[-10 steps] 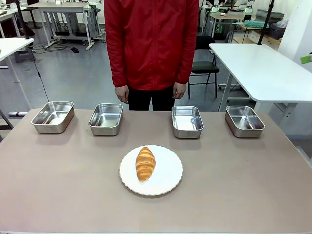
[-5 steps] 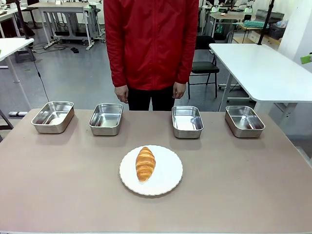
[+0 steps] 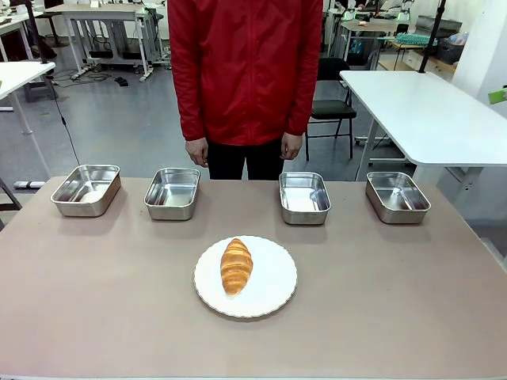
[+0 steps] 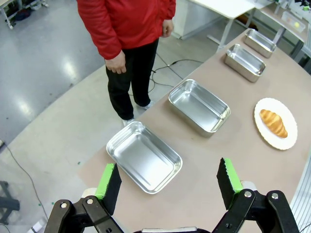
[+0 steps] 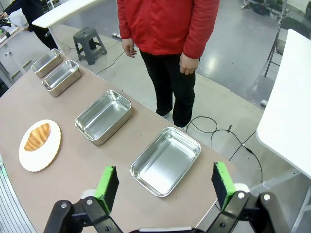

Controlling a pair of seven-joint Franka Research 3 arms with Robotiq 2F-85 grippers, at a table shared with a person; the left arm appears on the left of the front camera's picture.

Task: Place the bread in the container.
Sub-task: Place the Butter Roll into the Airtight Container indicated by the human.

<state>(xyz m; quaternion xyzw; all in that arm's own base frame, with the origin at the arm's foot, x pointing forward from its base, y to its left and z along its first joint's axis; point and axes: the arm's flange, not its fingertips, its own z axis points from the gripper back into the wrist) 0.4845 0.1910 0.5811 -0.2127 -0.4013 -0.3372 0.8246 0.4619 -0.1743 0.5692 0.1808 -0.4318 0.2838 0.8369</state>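
**A:** How do the claws stand?

**B:** The left gripper (image 4: pixel 167 164) is spread wide, with nothing between its green pads. It hangs above the left end of the table (image 3: pixel 396 317), with the leftmost steel pan (image 4: pixel 144 156) just beyond its fingertips. The right gripper (image 5: pixel 164 168) is just as wide and empty, above the right end by the rightmost steel pan (image 5: pixel 166 161).

**A:** And the bread?

**B:** The croissant (image 3: pixel 236 266) lies on a round white plate (image 3: pixel 273 294) near the middle of the table. It points near to far and sits left of the plate's centre, well apart from both grippers.

**A:** The other pans?

**B:** The inner-left pan (image 3: pixel 172 192) and the inner-right pan (image 3: pixel 304 198) complete a row of four along the far edge. I cannot tell which one is meant for the croissant.

**A:** Anyone there?

**B:** A person in a red jacket (image 3: pixel 245 71) stands at the far side, hands hanging down.
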